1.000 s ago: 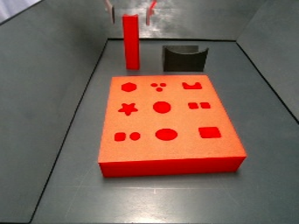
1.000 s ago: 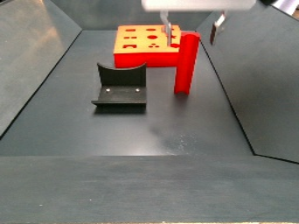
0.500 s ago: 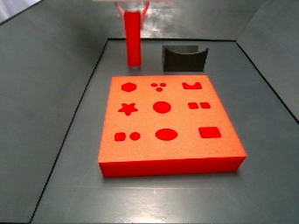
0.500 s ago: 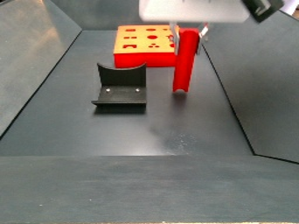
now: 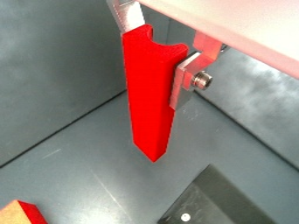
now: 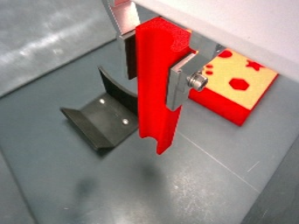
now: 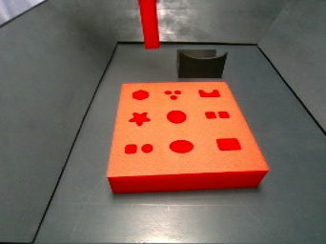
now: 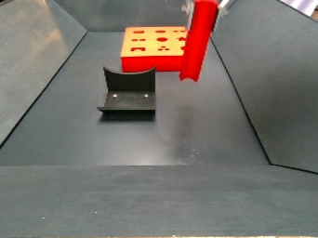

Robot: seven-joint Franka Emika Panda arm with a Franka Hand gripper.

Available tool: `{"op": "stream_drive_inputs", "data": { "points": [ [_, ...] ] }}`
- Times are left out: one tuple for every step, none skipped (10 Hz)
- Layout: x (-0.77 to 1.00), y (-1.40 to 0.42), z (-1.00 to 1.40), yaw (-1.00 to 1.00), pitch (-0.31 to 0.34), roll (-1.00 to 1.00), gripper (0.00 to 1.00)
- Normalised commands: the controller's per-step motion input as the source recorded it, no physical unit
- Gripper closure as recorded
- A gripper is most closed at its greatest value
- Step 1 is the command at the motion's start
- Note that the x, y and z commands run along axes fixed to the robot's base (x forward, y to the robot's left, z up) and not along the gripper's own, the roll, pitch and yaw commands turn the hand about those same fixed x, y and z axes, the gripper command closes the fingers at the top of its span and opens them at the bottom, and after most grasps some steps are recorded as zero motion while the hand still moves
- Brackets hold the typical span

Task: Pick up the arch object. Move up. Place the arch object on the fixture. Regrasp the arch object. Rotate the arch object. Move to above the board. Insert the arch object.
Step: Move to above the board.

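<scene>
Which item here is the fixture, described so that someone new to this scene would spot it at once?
Start from the board, the big red-orange slab with shaped cutouts lying on the dark floor. Beside its short end stands the fixture, small and black, with a base plate and an upright curved wall. It is the only dark piece; the arch object, a slim red bar, hangs upright off the floor in the gripper, whose jaws clamp it.

Place: a robot test cell, lab-like, not a home or a shop.
Floor: a bare dark grey floor (image 8: pixel 187 130) under me, smooth and matt.
Walls: plain grey panels (image 7: pixel 76 57) slope up on each side and box the space in.
Rig parts: the fixture (image 8: pixel 126 93), a dark bracket on a base plate, stands on the floor.
Test pieces: the board (image 7: pixel 178 133), a red-orange slab with shaped cutouts; my pincer (image 6: pixel 158 74) grips the arch object (image 6: pixel 160 83) clear of the floor.
</scene>
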Motion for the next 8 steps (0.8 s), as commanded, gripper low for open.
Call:
{"op": "stream_drive_inputs", "data": {
  "points": [
    [0.04, 0.12, 1.00, 0.03, 0.081, 0.12, 1.00],
    [0.04, 0.11, 1.00, 0.03, 0.093, 0.11, 1.00],
    [0.03, 0.09, 0.94, 0.03, 0.093, 0.10, 1.00],
    [0.02, 0.06, 0.77, 0.02, 0.092, 0.09, 1.00],
    [0.01, 0.03, 0.54, 0.03, 0.090, 0.08, 1.00],
    [0.01, 0.02, 0.37, 0.03, 0.086, 0.07, 1.00],
    [0.01, 0.01, 0.20, 0.03, 0.086, 0.07, 1.00],
    [0.09, -1.00, 0.15, -0.28, 0.632, -0.02, 1.00]
  ]
}}
